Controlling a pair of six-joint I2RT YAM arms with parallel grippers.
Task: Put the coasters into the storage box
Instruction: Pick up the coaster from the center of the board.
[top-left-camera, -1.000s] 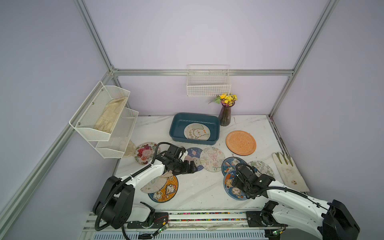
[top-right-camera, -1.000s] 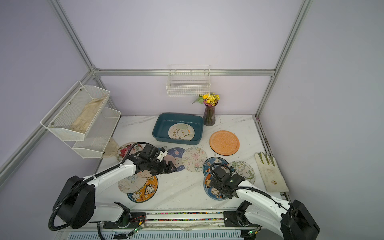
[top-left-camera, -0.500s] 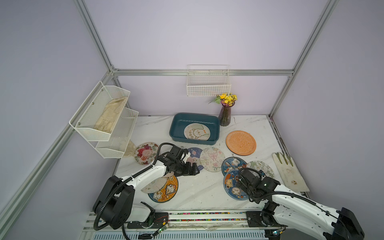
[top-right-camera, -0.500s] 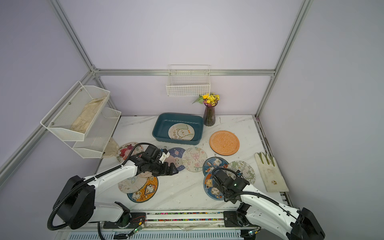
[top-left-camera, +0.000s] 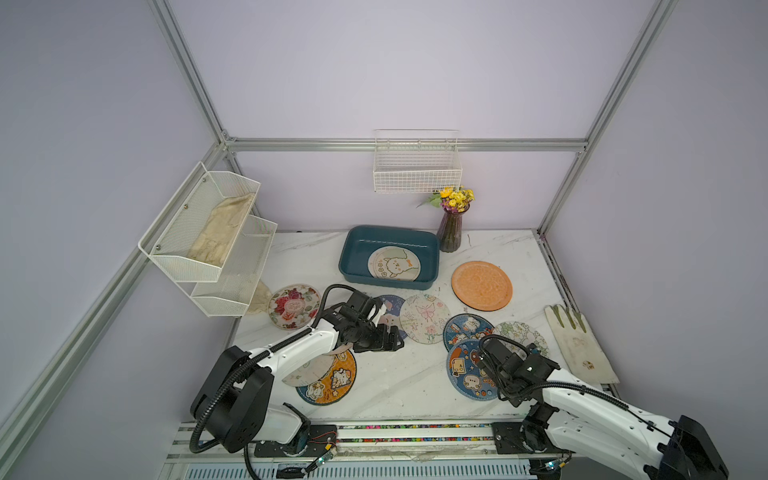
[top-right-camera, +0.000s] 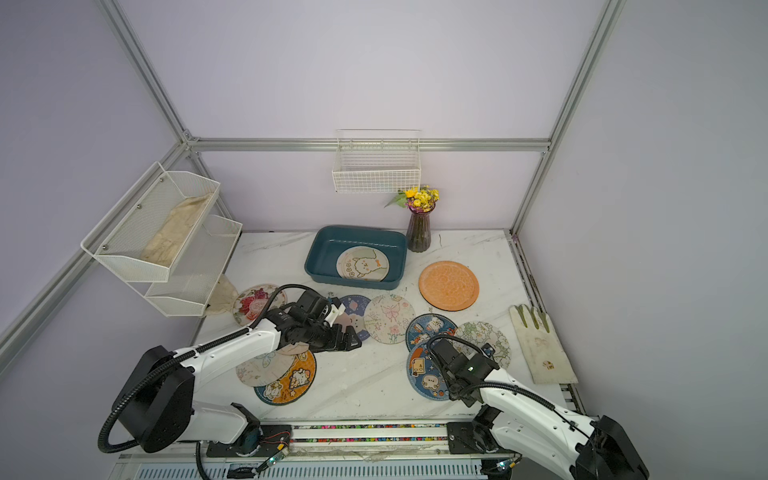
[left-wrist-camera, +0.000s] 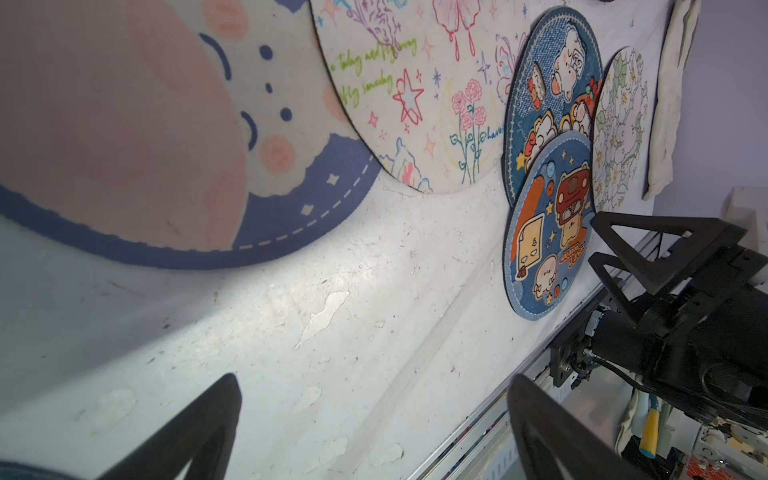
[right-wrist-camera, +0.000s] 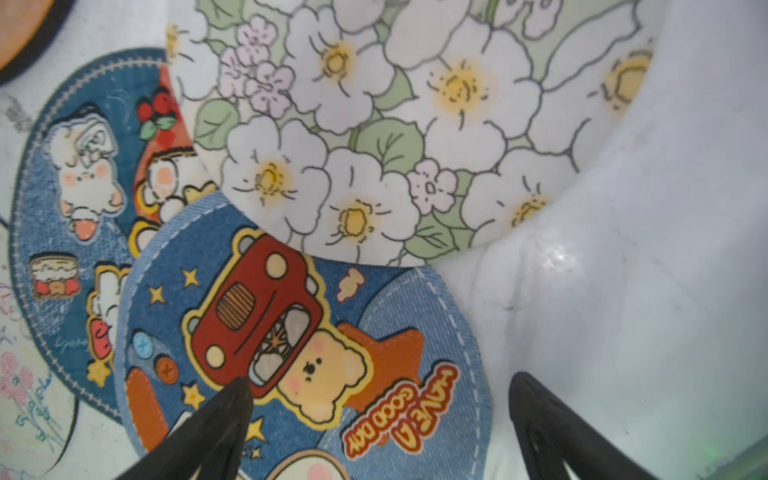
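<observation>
The dark teal storage box (top-left-camera: 353, 253) (top-right-camera: 320, 253) stands at the back with one cream animal coaster (top-left-camera: 394, 264) in it. Several more coasters lie on the table: a rose one (top-left-camera: 294, 306), a plain orange one (top-left-camera: 481, 285), a butterfly one (top-left-camera: 424, 318) (left-wrist-camera: 415, 95), a blue-and-pink one (left-wrist-camera: 266, 208), a white floral one (right-wrist-camera: 374, 137) and a blue car-and-bear one (top-left-camera: 465, 370) (right-wrist-camera: 291, 332). My left gripper (top-left-camera: 390, 338) (left-wrist-camera: 374, 415) hangs open over bare table beside the blue-and-pink coaster. My right gripper (top-left-camera: 494, 361) (right-wrist-camera: 380, 382) (left-wrist-camera: 592, 239) is open, straddling the edge of the car-and-bear coaster.
A vase of flowers (top-left-camera: 451, 226) stands right of the box. A white glove (top-left-camera: 577, 345) lies at the right edge. A mesh tiered shelf (top-left-camera: 208, 241) hangs on the left and a wire basket (top-left-camera: 417, 166) on the back wall. Two overlapping coasters (top-left-camera: 332, 380) lie under my left arm.
My left gripper has shifted a little to the right. My right arm has turned and shifted level over the car-and-bear coaster and its jaws have opened slightly wider.
</observation>
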